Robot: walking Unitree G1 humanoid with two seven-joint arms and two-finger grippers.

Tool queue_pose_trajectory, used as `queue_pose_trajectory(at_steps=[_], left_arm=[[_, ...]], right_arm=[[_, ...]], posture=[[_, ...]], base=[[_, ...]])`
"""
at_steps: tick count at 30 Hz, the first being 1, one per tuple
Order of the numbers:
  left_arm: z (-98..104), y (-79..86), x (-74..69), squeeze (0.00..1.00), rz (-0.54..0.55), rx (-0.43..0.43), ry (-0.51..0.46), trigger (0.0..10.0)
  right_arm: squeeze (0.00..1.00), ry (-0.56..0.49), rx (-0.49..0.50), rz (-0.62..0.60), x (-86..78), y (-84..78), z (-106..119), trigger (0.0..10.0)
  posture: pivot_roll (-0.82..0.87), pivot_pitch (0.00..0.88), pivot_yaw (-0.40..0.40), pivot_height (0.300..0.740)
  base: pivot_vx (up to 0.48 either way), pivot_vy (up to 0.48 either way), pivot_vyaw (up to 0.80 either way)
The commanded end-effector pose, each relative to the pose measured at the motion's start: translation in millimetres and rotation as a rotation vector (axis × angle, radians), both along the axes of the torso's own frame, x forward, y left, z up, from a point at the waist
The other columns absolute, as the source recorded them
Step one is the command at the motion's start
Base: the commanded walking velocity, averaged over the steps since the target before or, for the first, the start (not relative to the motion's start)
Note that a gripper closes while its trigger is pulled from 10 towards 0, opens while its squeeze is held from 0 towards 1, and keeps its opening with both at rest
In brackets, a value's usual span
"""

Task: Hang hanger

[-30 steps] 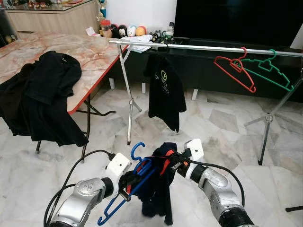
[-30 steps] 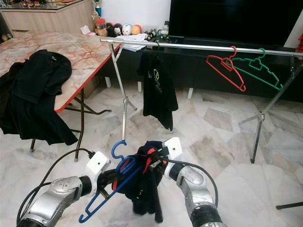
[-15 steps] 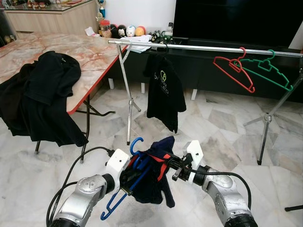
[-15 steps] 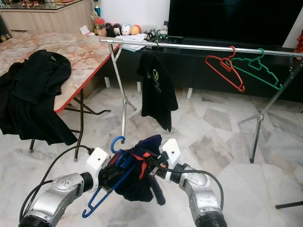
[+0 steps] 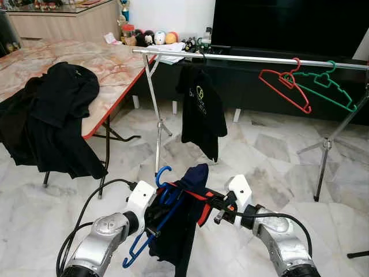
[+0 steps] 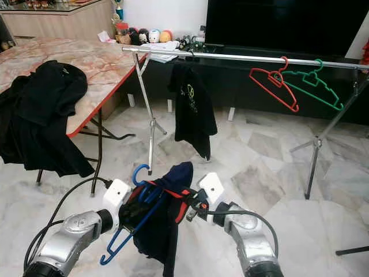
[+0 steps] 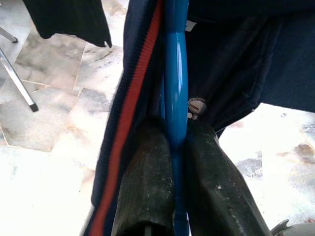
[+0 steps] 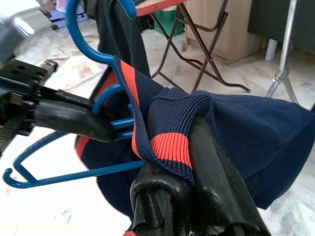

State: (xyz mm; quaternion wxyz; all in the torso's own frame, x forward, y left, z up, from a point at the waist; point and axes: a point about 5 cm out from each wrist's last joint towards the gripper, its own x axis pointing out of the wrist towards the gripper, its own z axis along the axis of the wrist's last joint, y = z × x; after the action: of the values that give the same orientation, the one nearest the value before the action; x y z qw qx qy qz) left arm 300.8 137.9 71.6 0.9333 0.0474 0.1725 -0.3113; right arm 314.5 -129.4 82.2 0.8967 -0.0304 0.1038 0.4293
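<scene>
Marble floor tiles (image 5: 271,144) spread beneath a chrome clothes rail (image 5: 248,58) that crosses the room at about twelve o'clock from the robot. A black T-shirt (image 5: 202,109) hangs near the rail's left end; a red hanger (image 5: 285,85) and a green hanger (image 5: 326,86) sit side by side toward its right end. At ten o'clock stands a marble-topped folding table (image 5: 115,66) with dark clothes (image 5: 55,115) heaped on it and spilling over its edge.

The blue hanger (image 5: 158,216) is low in front of the robot, well short of the rail, its hook pointing up. The left gripper (image 7: 179,147) is clamped on the hanger's blue bar, one finger on each side. A navy garment with red trim (image 5: 184,222) drapes over the hanger, and the right gripper (image 8: 197,157) pinches its ribbed, red-banded edge, pulling the cloth out toward three o'clock. Whether that edge is a collar or a cuff is hard to say from these views.

Both silver forearms reach forward and inward, wrists nearly meeting, at about six o'clock in the head views.

The step in hand looks like seating the garment on the hanger before lifting it. To do it well, the right gripper should stretch the opening over the hanger's far shoulder without dragging the cloth off the near one, while the left holds the bar steady and level.
</scene>
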Motion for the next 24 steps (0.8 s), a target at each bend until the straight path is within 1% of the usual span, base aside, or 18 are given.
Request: queue_pose_trajectory(at_steps=[1,4,10,14,16,17,19,21,24], left_arm=[[5.3,2.4,2.9,0.00,0.009,-0.011,-0.026,10.0],[5.2,1.6,2.4,0.00,0.006,-0.014,-0.024,10.0],[5.5,-3.8,-1.2,0.00,-0.049,-0.031,-0.006,10.0],[4.9,-5.5,-3.7,0.00,-0.073,-0.032,0.003,10.0],[5.6,-6.6,-4.9,0.00,-0.091,-0.035,0.004,10.0],[5.6,-6.6,-4.9,0.00,-0.091,-0.035,0.004,10.0],[5.8,-7.0,-4.9,0.00,-0.096,-0.039,0.002,10.0],[6.1,-7.1,-4.9,0.00,-0.096,-0.041,0.000,10.0],[6.3,-7.3,-5.2,0.00,-0.097,-0.043,-0.002,10.0]], right_arm=[[0.00,-0.019,-0.003,-0.004,2.6,0.2,3.6,10.0],[0.00,-0.034,0.019,-0.005,4.6,4.1,8.7,10.0],[0.00,-0.092,0.050,-0.012,10.8,16.8,20.4,10.0],[0.00,-0.128,0.072,0.068,10.1,26.9,31.0,10.0],[0.00,-0.135,0.015,0.155,7.2,30.3,31.8,10.0],[0.00,-0.135,0.015,0.155,7.2,30.3,31.8,10.0],[0.00,-0.135,0.011,0.200,5.6,30.5,33.9,10.0],[0.00,-0.143,-0.030,0.269,2.9,30.0,35.7,10.0],[0.00,-0.142,-0.097,0.292,2.9,27.1,33.5,10.0]], posture=[[0.08,0.070,0.006,0.740],[0.09,0.069,0.004,0.740],[0.09,0.069,0.003,0.740],[0.09,0.070,0.003,0.740],[0.09,0.070,0.003,0.740],[0.09,0.070,0.003,0.740],[0.09,0.071,0.000,0.740],[0.09,0.071,-0.002,0.740],[0.08,0.071,-0.003,0.740]], base=[[0.000,0.000,0.00],[0.000,0.000,0.00],[0.000,0.000,0.00],[0.000,0.000,0.00],[0.000,0.000,0.00],[0.000,0.000,0.00],[0.000,0.000,0.00],[0.000,0.000,0.00],[0.000,0.000,0.00]])
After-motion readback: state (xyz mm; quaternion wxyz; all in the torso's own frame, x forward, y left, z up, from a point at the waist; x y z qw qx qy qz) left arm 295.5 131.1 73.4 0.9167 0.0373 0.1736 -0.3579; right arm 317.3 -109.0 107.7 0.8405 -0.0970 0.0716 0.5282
